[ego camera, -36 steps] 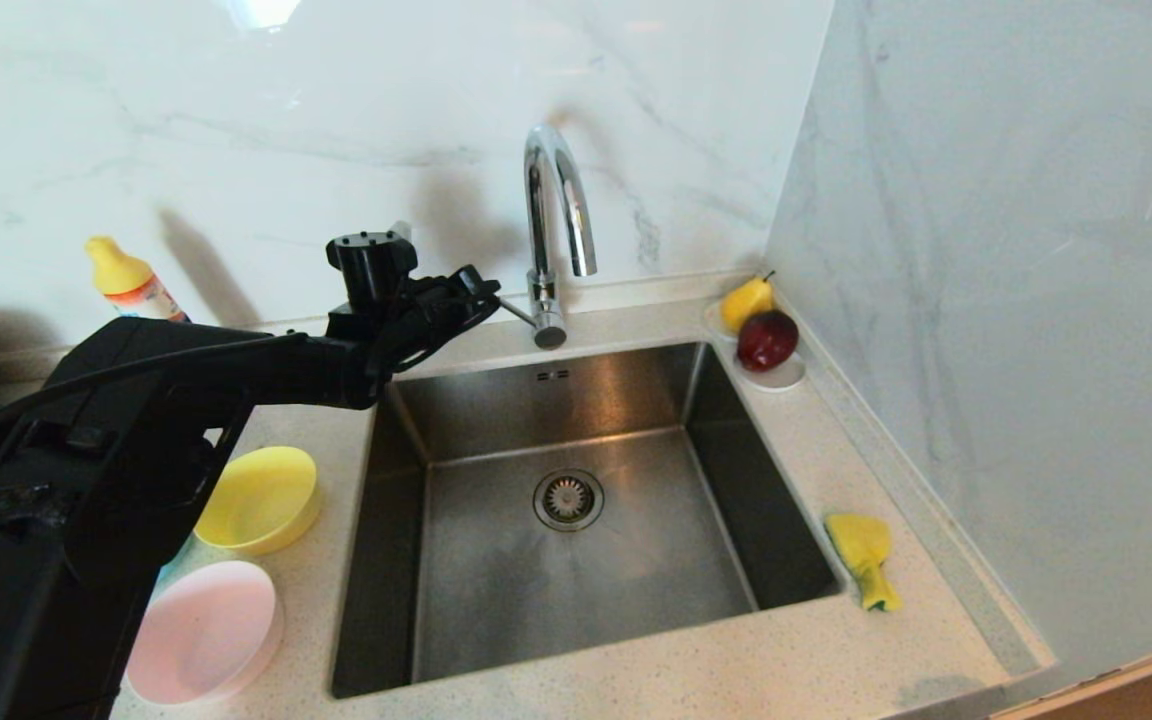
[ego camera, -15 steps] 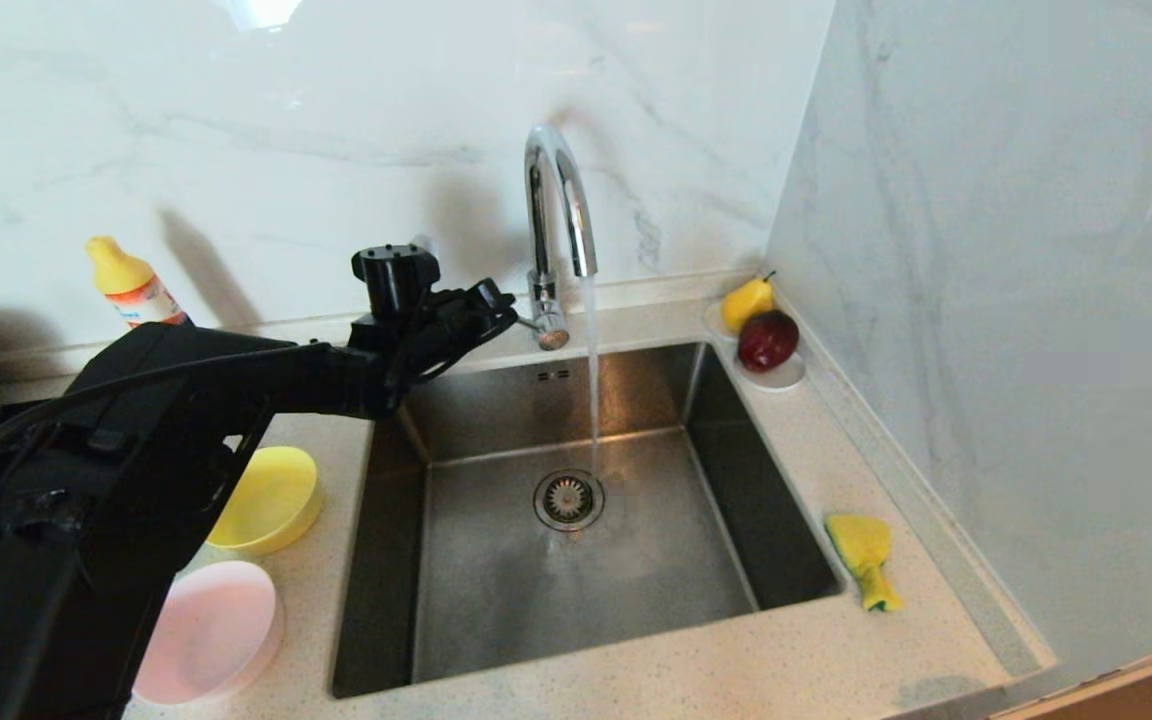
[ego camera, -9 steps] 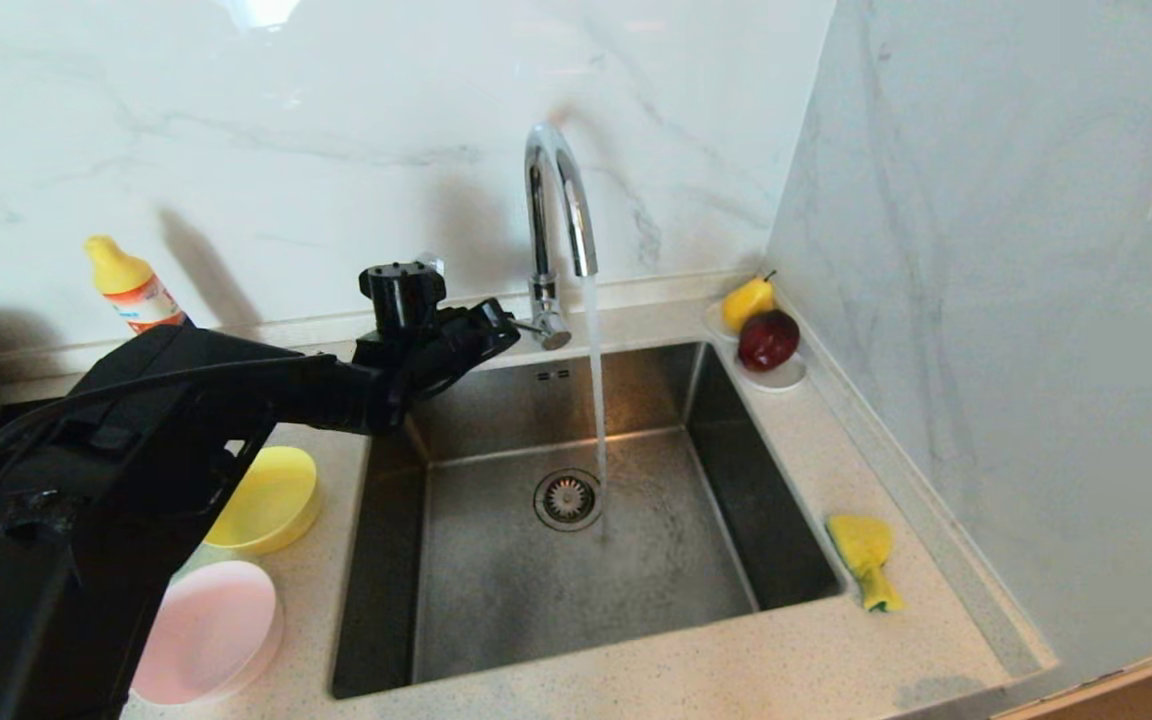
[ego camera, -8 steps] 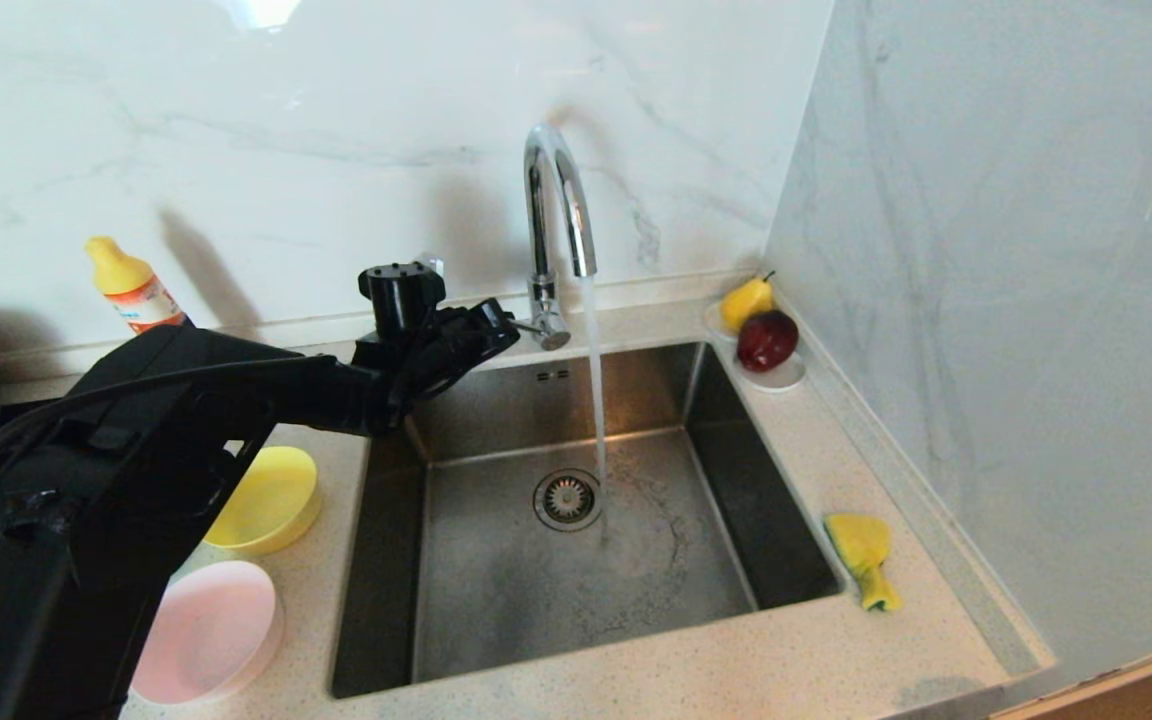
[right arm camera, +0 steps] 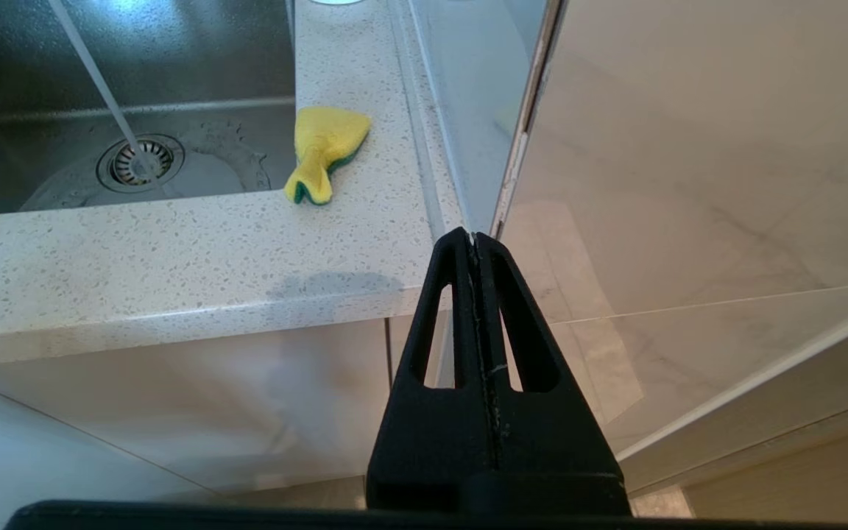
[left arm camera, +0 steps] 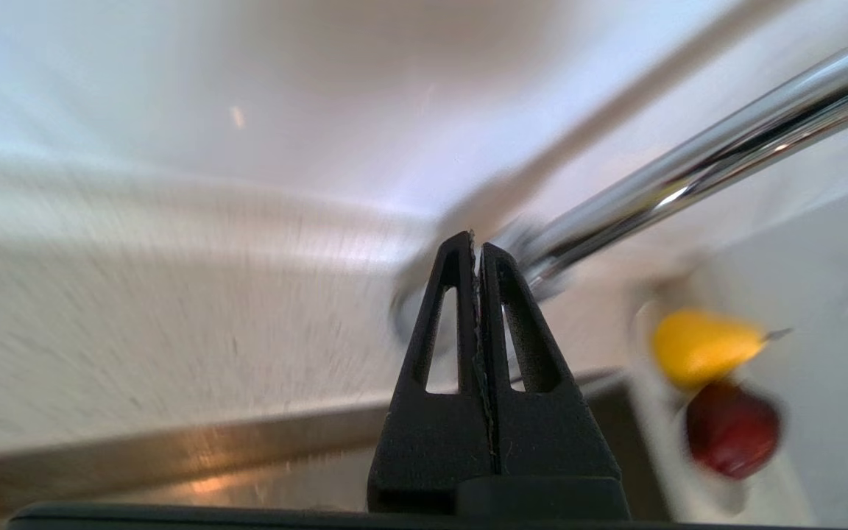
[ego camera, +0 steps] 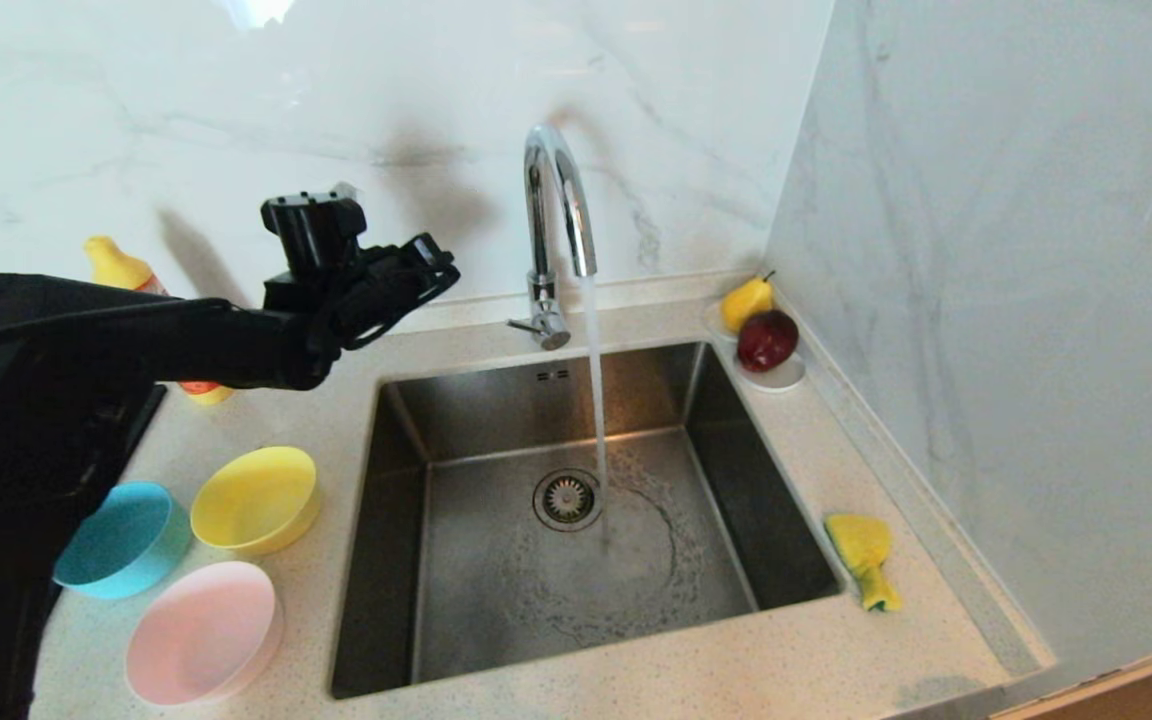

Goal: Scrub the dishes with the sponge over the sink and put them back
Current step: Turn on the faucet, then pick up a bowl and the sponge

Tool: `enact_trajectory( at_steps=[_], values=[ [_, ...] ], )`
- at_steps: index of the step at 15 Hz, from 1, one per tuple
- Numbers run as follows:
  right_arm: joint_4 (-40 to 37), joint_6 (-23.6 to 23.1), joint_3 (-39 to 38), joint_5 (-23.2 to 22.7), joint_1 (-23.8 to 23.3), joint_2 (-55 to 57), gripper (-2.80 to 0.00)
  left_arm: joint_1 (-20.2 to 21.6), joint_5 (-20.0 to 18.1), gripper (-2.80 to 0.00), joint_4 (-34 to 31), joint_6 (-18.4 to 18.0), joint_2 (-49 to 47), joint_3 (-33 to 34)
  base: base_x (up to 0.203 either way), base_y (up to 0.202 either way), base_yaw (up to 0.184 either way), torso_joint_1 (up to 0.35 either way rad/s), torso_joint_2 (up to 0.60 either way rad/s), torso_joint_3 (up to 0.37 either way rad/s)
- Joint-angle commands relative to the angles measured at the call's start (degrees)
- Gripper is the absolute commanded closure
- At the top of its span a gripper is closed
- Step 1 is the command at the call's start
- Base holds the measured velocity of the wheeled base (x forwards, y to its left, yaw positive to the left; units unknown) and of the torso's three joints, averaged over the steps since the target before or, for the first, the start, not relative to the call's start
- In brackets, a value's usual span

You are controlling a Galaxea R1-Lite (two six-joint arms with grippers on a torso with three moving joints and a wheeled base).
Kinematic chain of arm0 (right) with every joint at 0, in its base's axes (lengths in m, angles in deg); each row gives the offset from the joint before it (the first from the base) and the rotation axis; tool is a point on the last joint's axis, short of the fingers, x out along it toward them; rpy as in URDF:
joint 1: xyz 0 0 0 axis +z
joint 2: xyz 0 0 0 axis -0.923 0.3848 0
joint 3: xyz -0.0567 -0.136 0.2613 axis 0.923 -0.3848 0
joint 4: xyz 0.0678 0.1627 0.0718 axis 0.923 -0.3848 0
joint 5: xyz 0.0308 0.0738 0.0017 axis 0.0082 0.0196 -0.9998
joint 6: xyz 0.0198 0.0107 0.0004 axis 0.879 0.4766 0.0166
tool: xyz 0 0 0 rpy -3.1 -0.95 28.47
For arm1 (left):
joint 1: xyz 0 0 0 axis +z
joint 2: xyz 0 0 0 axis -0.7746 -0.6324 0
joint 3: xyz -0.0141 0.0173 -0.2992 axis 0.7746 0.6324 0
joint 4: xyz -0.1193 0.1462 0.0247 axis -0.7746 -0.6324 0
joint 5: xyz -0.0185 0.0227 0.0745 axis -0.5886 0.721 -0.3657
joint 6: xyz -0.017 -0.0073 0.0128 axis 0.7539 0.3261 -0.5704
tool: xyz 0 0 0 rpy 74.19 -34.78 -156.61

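Water runs from the tap (ego camera: 558, 215) in a thin stream into the sink (ego camera: 496, 600), landing just beside the round drain (ego camera: 568, 498). Your left gripper (ego camera: 444, 268) hangs above the counter, up and to the left of the tap's side handle and apart from it, fingers pressed together with nothing between them; the left wrist view shows the same closed tips (left arm camera: 474, 243) against the chrome tap. Your right gripper (right arm camera: 472, 237) sits low in front of the counter edge, also closed and empty. Three bowls stand on the counter left of the sink: yellow bowl (ego camera: 256, 498) nearest the basin, blue bowl (ego camera: 121, 540) to its left, pink bowl (ego camera: 204, 632) closest to you. Sponge (ego camera: 864, 556) lies crumpled on the counter right of the sink, near the rim. Saucer (ego camera: 781, 375) at the back right corner holds a pear (ego camera: 746, 300) and an apple (ego camera: 766, 338). Bottle (ego camera: 116, 265) with a yellow cap stands by the back wall, partly behind your left arm.
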Motion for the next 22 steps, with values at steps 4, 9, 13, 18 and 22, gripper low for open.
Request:
enact_trajectory(
  at_steps=[4,9,13,18,22],
  values=[
    [0.0,0.0,0.0,0.0,0.0,0.1,0.0,0.9,10.3,0.0,0.1,-11.8,25.0,15.3,0.0,0.0,0.0,0.0,0.0,0.0],
    [0.0,0.0,0.0,0.0,0.0,0.1,0.0,1.4,20.8,0.0,0.2,-22.6,50.6,36.6,0.0,0.0,0.0,0.0,0.0,0.0],
    [0.0,0.0,0.0,0.0,0.0,0.1,0.0,2.3,22.4,0.0,-0.5,-26.4,73.4,56.2,0.0,0.0,0.0,0.0,0.0,0.0],
    [0.0,0.0,0.0,0.0,0.0,0.1,0.0,3.1,23.4,0.0,-9.9,-29.3,99.5,72.1,0.0,0.0,0.0,0.0,0.0,0.0],
    [0.0,0.0,0.0,0.0,0.0,0.1,0.0,8.5,23.0,0.0,-24.5,-31.4,115.8,81.1,0.0,0.0,0.0,0.0,0.0,0.0]
  ],
)
